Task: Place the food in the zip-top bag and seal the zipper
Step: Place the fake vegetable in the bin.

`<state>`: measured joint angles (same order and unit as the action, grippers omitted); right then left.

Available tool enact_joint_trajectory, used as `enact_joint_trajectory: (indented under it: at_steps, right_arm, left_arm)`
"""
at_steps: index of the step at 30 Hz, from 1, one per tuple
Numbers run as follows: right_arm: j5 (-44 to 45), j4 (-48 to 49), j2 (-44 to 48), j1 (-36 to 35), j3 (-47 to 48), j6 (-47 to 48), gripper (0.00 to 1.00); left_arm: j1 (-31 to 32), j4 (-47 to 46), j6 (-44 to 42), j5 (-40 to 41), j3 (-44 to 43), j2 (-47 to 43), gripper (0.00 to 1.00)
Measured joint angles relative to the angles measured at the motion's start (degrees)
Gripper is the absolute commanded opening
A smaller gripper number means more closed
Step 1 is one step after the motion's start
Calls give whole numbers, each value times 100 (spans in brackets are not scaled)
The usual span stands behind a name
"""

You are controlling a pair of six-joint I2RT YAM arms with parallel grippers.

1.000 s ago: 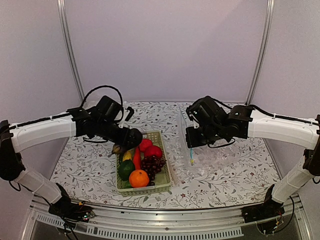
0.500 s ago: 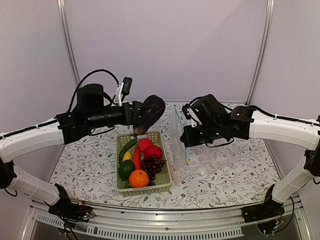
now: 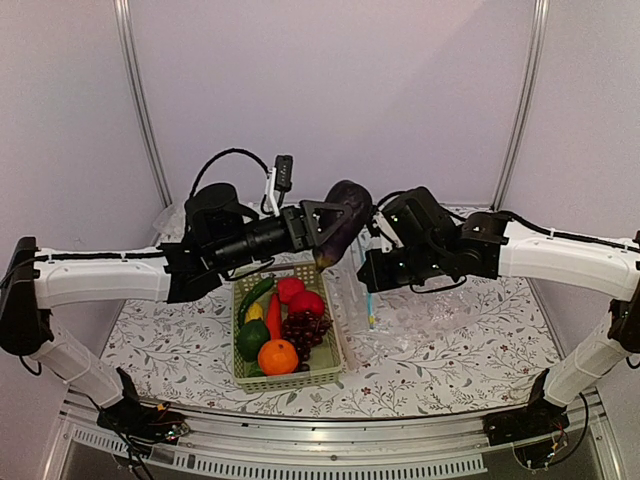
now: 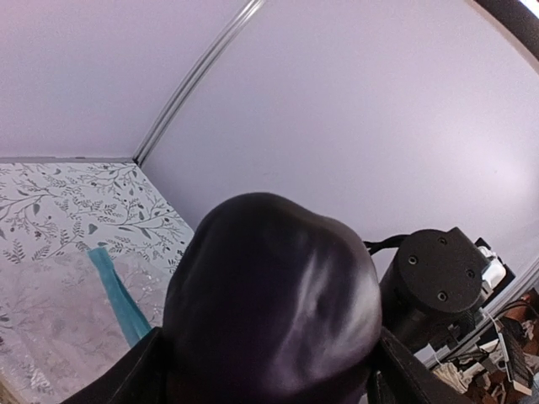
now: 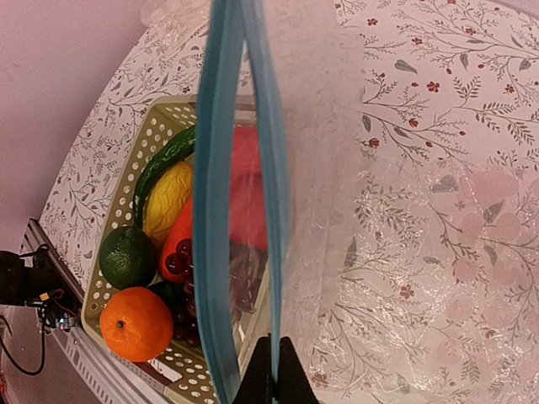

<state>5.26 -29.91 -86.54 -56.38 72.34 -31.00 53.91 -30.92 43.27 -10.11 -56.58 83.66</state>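
Above the far end of the pale green mesh basket [image 3: 330, 372], left arm [image 3: 110, 275] is reaching out level over the floral-print bench [image 3: 170, 340], left jaws grasping the glossy dark purple toy eggplant [image 3: 343, 215] across its fat body, held wide by it. Eggplant is hanging clear of the bench, just beside the raised mouth of the clear thin zip-top bag [image 3: 352, 295], not inside it. Left wrist view is mostly filling with that eggplant [image 4: 269, 311], with the narrow light-blue zipper strip [image 4: 118, 295] and the bag [image 4: 50, 311] showing low at its left. Right arm [image 3: 560, 250] is coming in from the right, right jaws clenched on the bag's edge near the zipper [image 3: 371, 308] and holding that end up while the rest of the bag is trailing down onto the bench. From the right wrist, the two blue zipper [image 5: 221, 168] tracks are running side by side with only a narrow gap, so the bag [image 5: 337, 210] mouth is standing barely parted. Rest of the food is sitting in the basket [image 5: 109, 227]: round orange [image 3: 277, 356], dark green round fruit [image 3: 252, 338], dark red grape bunch [image 3: 303, 328], two red fruits [image 3: 300, 297], orange carrot [image 3: 273, 315], yellow corn cob [image 3: 255, 311] and long green vegetable [image 3: 255, 293]. Crinkled clear plastic of the bag is lying on the bench right of the zipper.
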Motion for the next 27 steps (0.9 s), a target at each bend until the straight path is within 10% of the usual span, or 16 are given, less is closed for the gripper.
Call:
enact_joint_trajectory:
  at_steps: [19,27]
  right_arm:
    - [111,-15,129,-2,-9,0,0]
    - [181,-87,129,-4,-9,-2,0]
  left_arm:
    - [-603,2640,-66,1694,1069,-662,68]
    - [-785,3351,-118,1368,925,-57,95]
